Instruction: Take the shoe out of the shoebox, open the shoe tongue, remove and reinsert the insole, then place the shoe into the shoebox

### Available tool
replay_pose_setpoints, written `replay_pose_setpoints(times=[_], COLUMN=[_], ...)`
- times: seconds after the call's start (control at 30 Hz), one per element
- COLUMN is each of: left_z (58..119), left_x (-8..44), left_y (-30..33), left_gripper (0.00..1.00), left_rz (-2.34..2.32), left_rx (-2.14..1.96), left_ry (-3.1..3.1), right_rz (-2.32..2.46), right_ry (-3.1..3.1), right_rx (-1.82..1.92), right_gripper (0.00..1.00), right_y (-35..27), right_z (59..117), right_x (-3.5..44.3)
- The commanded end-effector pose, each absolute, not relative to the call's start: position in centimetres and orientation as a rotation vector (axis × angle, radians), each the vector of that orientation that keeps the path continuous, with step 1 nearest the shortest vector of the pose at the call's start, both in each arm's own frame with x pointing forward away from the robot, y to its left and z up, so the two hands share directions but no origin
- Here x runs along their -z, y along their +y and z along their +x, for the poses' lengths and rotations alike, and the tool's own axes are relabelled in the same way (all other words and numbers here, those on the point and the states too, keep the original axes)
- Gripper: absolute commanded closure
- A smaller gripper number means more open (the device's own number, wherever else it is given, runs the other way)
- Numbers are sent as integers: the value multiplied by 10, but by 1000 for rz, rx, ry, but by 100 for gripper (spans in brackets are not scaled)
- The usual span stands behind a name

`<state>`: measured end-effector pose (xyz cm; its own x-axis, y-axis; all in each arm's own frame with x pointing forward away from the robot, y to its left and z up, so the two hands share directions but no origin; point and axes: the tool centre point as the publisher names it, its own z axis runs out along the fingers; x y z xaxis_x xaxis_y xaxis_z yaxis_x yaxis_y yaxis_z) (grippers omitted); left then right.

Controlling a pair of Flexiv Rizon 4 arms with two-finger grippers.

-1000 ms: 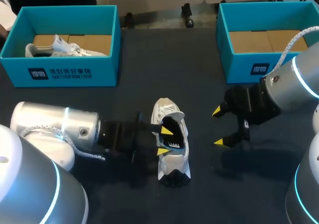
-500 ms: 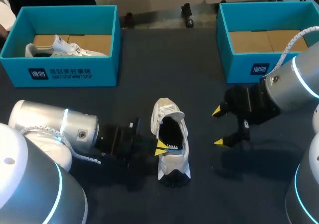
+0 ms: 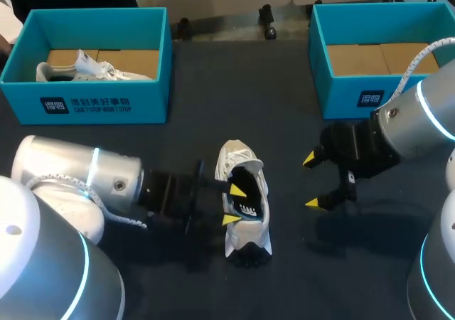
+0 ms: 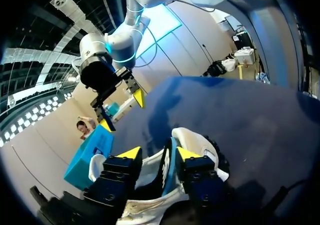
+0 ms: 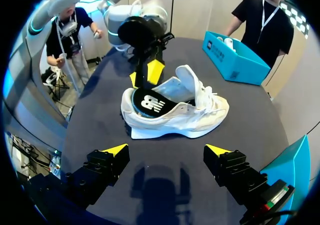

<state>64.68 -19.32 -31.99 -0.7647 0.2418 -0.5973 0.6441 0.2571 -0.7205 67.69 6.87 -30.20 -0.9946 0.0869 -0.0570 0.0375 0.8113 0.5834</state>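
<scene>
A white shoe (image 3: 242, 158) stands on the dark table (image 3: 213, 107) at the middle, its tongue (image 5: 185, 78) lifted. A dark insole (image 5: 149, 104) with a white mark lies inside it. My left gripper (image 3: 233, 205) comes in from the left and is open at the shoe's heel end. In the left wrist view the left gripper (image 4: 158, 153) straddles the blue edge of the insole (image 4: 200, 142) without pinching it. My right gripper (image 3: 311, 182) hangs open to the right of the shoe, nothing between its fingers. The right gripper (image 5: 166, 150) faces the shoe (image 5: 200, 112) side-on.
A teal shoebox (image 3: 85, 99) at the back left holds another white shoe (image 3: 78, 65). A second teal shoebox (image 3: 320, 64) at the back right shows only its cardboard floor. Bare table lies between the boxes and in front of the shoe.
Half a second ago my left gripper was shut and at the shoe's opening. Now it is open again and still at the shoe's opening. The right arm has not moved.
</scene>
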Motion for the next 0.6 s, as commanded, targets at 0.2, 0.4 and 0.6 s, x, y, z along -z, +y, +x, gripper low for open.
replay_pose_setpoints(times=[0.2, 0.4, 0.6], left_z=[643, 647, 646], left_x=[305, 292, 278], left_y=[-187, -184, -179], left_gripper=[18, 64, 100], left_rz=[810, 853, 991], left_rx=[1491, 1455, 1394], left_ry=[2153, 2134, 2131], right_rz=[100, 100, 100], right_ry=[2909, 2909, 2909], right_rx=[-936, -936, -936], right_gripper=[0, 0, 0], right_y=[68, 68, 68], right_z=[675, 675, 675], right_x=[302, 302, 302])
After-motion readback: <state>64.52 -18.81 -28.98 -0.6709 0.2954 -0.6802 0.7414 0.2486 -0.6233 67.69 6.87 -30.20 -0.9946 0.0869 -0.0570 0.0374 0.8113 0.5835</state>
